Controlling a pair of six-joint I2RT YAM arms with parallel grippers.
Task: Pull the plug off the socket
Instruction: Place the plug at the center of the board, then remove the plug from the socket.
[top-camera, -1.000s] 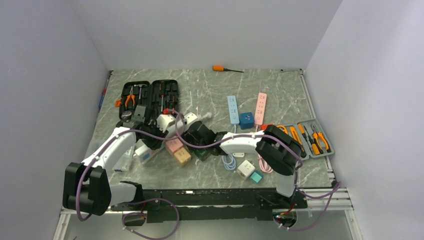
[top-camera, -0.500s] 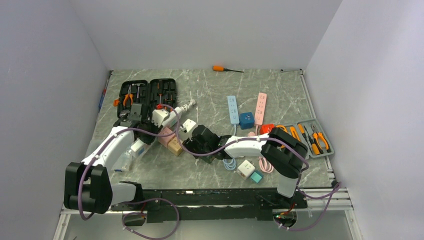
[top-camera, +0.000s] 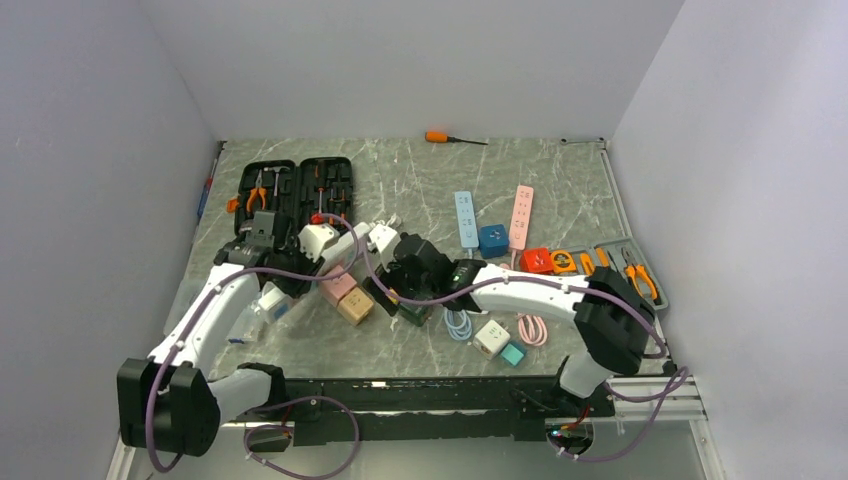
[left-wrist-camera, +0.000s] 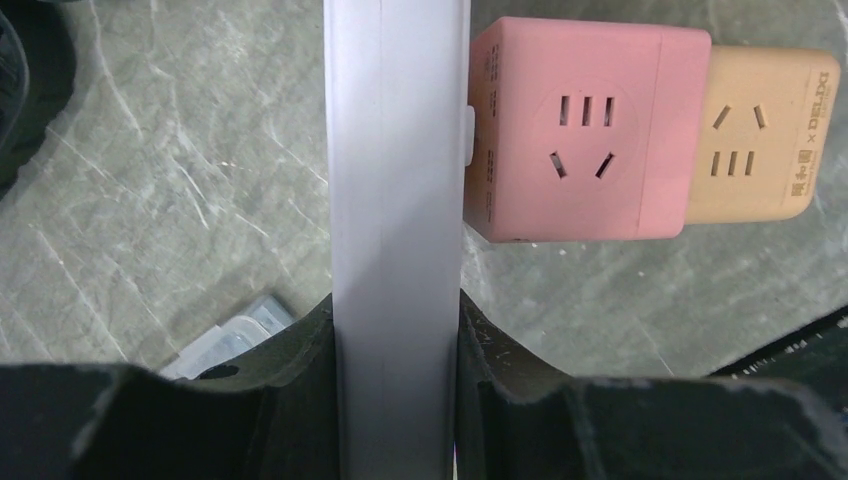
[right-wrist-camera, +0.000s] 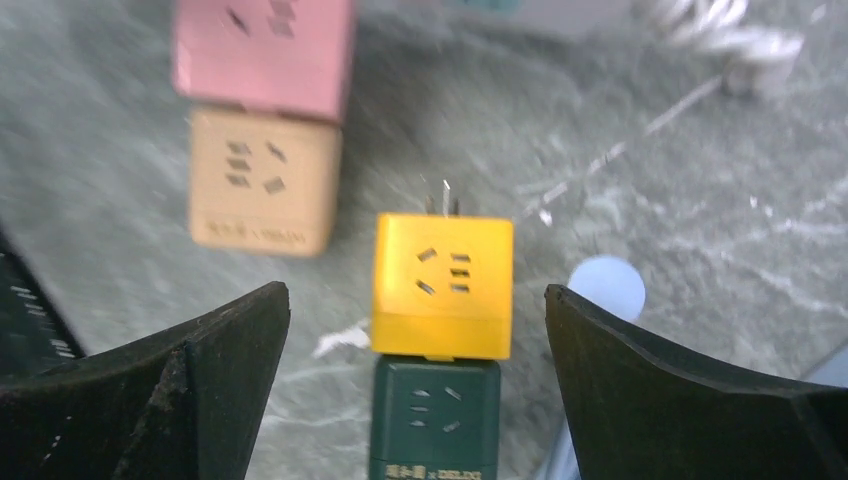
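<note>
My left gripper (left-wrist-camera: 395, 312) is shut on a white power strip (left-wrist-camera: 396, 180) that runs straight up the left wrist view. A pink cube socket (left-wrist-camera: 585, 130) sits against the strip's right side, with a tan cube socket (left-wrist-camera: 760, 125) joined to it. In the right wrist view a yellow cube plug (right-wrist-camera: 442, 285) lies on the table with its bare prongs pointing up the view and the tan cube (right-wrist-camera: 262, 180) to its left, a gap between them. A green cube (right-wrist-camera: 435, 420) is joined to the yellow one. My right gripper (right-wrist-camera: 415, 295) stands open over both, touching neither.
An open black tool case (top-camera: 298, 190) lies at the back left and a grey tool tray (top-camera: 620, 275) at the right. Blue (top-camera: 466, 218) and pink (top-camera: 521, 216) power strips, a blue cube (top-camera: 492, 240), coiled cables (top-camera: 458, 324) and small cubes (top-camera: 492, 338) crowd the middle. An orange screwdriver (top-camera: 445, 138) lies at the far edge.
My right gripper has opened and let go of the yellow and green cubes, which now lie apart from the tan cube. The left arm shifted the strip with the pink and tan cubes.
</note>
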